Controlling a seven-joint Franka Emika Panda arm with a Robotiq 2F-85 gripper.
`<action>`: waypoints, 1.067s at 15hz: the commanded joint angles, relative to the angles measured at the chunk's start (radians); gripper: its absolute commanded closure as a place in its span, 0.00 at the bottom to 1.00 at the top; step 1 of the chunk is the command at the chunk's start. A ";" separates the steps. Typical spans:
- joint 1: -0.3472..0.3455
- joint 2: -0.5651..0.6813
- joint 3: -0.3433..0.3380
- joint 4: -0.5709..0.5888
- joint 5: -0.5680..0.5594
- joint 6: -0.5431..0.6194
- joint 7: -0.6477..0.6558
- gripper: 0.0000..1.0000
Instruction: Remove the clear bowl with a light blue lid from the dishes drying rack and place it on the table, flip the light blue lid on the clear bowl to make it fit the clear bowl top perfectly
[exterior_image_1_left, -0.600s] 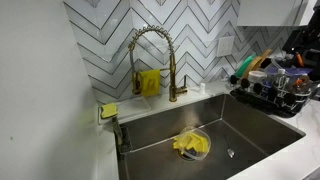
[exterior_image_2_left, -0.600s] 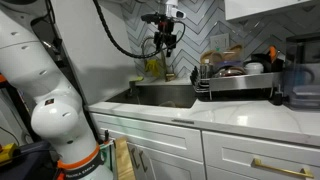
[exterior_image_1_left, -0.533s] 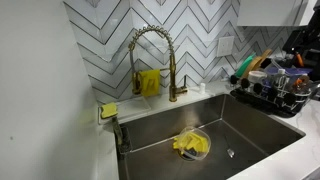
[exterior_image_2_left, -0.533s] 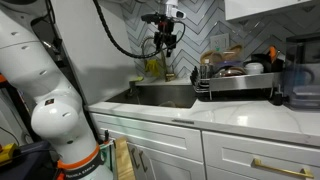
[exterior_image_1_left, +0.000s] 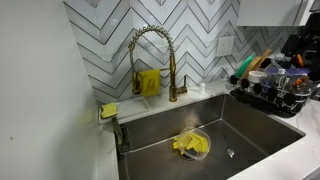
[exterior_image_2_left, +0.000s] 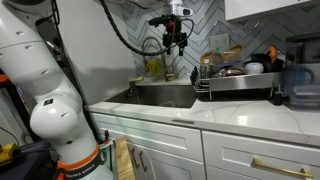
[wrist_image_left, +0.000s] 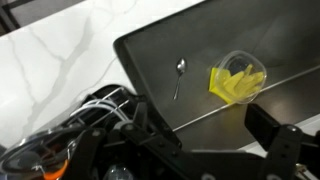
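Robot gripper (exterior_image_2_left: 178, 42) hangs high over the sink (exterior_image_2_left: 158, 93), pointing down, its fingers (wrist_image_left: 285, 150) spread wide with nothing between them, apparently ready for a grasp. Its arm (exterior_image_2_left: 40, 90) rises from a white base beside the counter and arches across to reach there, short of the black drying rack (exterior_image_2_left: 240, 88) next to the sink. That rack is crowded with dishes, probably draining; the clear bowl and its blue lid can be picked out among them. In the sink lie a spoon (wrist_image_left: 179, 68) and a tub (wrist_image_left: 238, 80) holding something yellow
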 joint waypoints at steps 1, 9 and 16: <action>-0.006 0.061 0.035 0.027 -0.111 0.179 -0.055 0.00; -0.009 0.090 0.041 0.023 -0.126 0.312 -0.053 0.00; -0.030 0.143 0.008 0.020 0.020 0.569 -0.231 0.00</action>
